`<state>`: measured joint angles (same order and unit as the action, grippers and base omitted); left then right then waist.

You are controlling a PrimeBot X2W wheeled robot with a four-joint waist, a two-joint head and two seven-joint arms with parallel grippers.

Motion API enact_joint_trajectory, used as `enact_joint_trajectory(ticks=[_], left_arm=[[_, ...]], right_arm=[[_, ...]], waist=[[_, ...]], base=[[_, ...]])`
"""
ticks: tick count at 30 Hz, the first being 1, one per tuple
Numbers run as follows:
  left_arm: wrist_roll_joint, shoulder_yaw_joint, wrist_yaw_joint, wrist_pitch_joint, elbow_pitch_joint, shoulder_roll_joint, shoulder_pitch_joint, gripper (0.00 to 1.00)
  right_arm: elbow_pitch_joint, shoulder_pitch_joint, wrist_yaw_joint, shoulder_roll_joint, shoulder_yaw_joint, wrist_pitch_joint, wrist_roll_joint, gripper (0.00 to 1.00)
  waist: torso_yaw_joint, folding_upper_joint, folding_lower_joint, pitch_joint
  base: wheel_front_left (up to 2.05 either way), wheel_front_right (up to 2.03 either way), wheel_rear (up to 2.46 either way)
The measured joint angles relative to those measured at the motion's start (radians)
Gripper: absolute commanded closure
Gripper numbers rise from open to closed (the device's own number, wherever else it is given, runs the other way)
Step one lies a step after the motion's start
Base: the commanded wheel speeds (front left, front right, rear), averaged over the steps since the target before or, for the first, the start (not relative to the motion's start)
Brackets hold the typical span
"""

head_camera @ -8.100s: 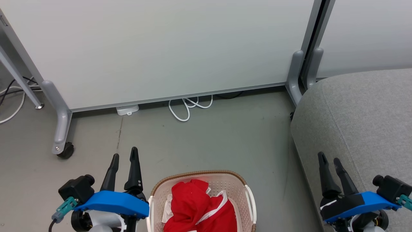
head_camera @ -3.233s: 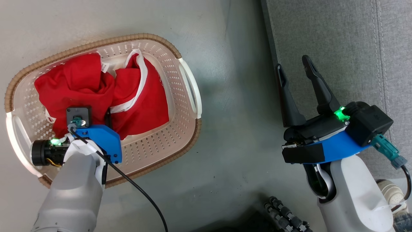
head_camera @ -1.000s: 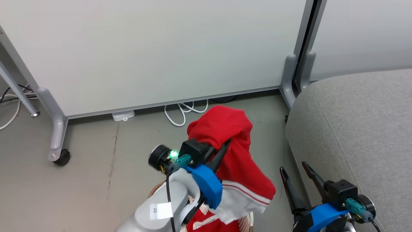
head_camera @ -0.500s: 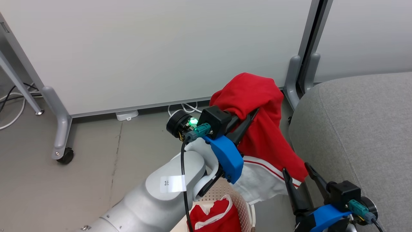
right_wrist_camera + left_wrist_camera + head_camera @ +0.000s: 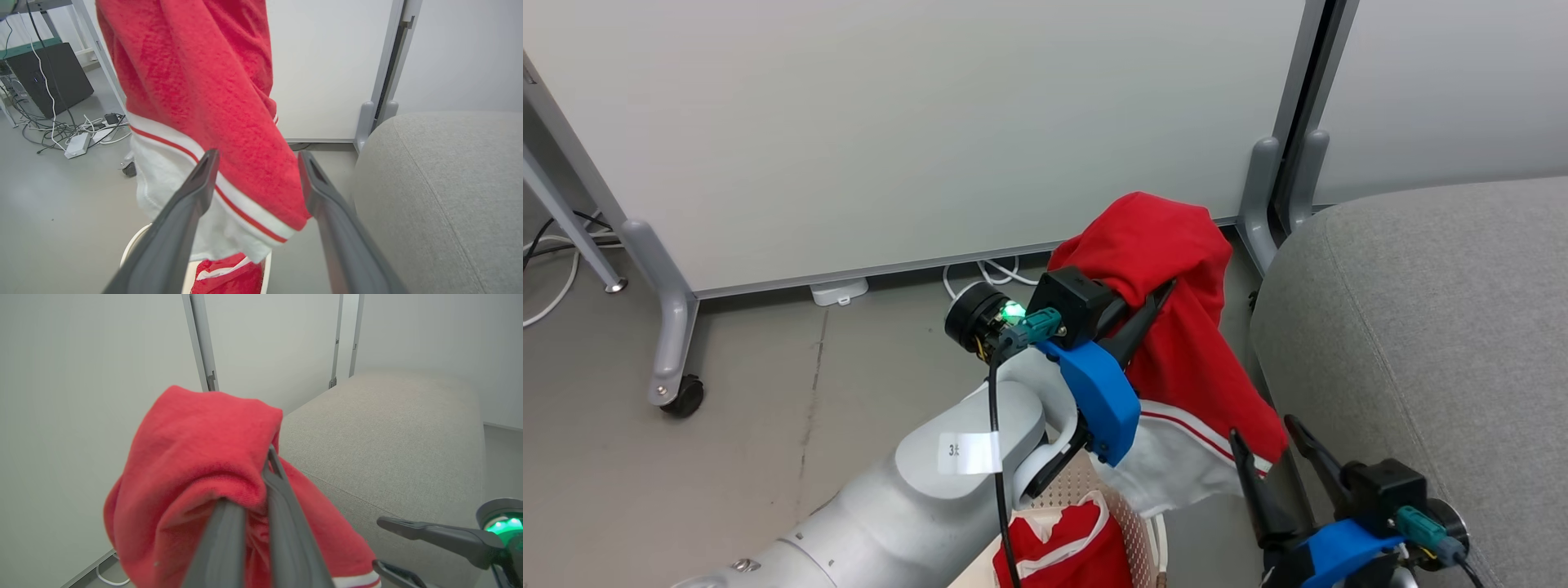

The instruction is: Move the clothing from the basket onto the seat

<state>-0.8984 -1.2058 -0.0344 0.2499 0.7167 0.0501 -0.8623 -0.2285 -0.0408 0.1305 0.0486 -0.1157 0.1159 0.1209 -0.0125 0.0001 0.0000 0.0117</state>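
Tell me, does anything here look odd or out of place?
Only one thing: a red garment dangles in mid-air, pinched in the left claw, over the basket and beside the seat. Another red piece lies crumpled in the basket. Nothing looks spilled or damaged.

You have a bright red garment with a broad white band and a thin red stripe along its hem. Near you, a second red piece with white trim shows in a cream basket dotted with small holes. Your left gripper has dark fingers, a blue mount, a teal plug and a green light; its arm is pale grey with a white label. Your right gripper is dark too, with the same blue and teal. The seat on the right is plain light grey cloth. The floor is dull grey, the far wall panels off-white with grey frames, the cable white.
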Motion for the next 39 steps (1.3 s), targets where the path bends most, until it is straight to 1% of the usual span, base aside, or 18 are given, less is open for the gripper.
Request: enact_joint_trajectory(ticks=[5,12,20,27,28,29,30,39], left_arm=[[-0.012,-0.013,0.003,0.007,0.002,0.000,-0.012,1.00],[-0.026,-0.036,0.008,0.009,-0.014,0.000,-0.016,1.00],[-0.035,-0.053,0.007,0.010,-0.015,0.000,-0.023,1.00],[-0.043,-0.064,-0.001,0.012,-0.018,0.000,-0.023,1.00],[-0.043,-0.065,-0.001,0.012,-0.020,0.000,-0.023,1.00],[-0.043,-0.066,-0.001,0.012,-0.022,0.001,-0.023,1.00],[-0.044,-0.066,-0.001,0.012,-0.024,0.001,-0.023,1.00],[-0.054,-0.070,-0.003,0.012,-0.024,0.001,-0.019,1.00]], right_arm=[[-0.020,-0.057,0.000,0.000,-0.043,-0.028,-0.028,0.00],[-0.078,-0.163,0.000,0.000,-0.068,-0.044,-0.077,0.00],[-0.179,-0.272,0.000,0.000,-0.119,-0.060,-0.069,0.00],[-0.302,-0.353,0.000,0.000,-0.184,-0.056,-0.007,0.00],[-0.317,-0.362,0.000,0.000,-0.193,-0.053,-0.002,0.38],[-0.330,-0.369,0.000,0.000,-0.200,-0.050,0.004,0.81],[-0.341,-0.374,0.000,0.000,-0.209,-0.043,0.011,1.00],[-0.394,-0.383,0.000,0.000,-0.236,-0.009,0.040,1.00]], waist=[[-0.004,0.0000,0.0000,-0.008],[0.007,0.0000,0.0000,-0.017],[0.017,0.0000,0.0001,-0.027],[0.017,0.0000,0.0001,-0.022],[0.017,0.0000,0.0001,-0.020],[0.017,0.0000,0.0001,-0.018],[0.017,0.0000,0.0000,-0.016],[0.013,0.0000,0.0000,0.003]], base=[[0.00,0.00,0.00],[0.00,0.00,0.00],[0.00,0.00,0.00],[0.00,0.00,0.00],[0.00,0.00,0.00],[0.00,0.00,0.00],[0.00,0.00,0.00],[0.00,0.00,0.00]])
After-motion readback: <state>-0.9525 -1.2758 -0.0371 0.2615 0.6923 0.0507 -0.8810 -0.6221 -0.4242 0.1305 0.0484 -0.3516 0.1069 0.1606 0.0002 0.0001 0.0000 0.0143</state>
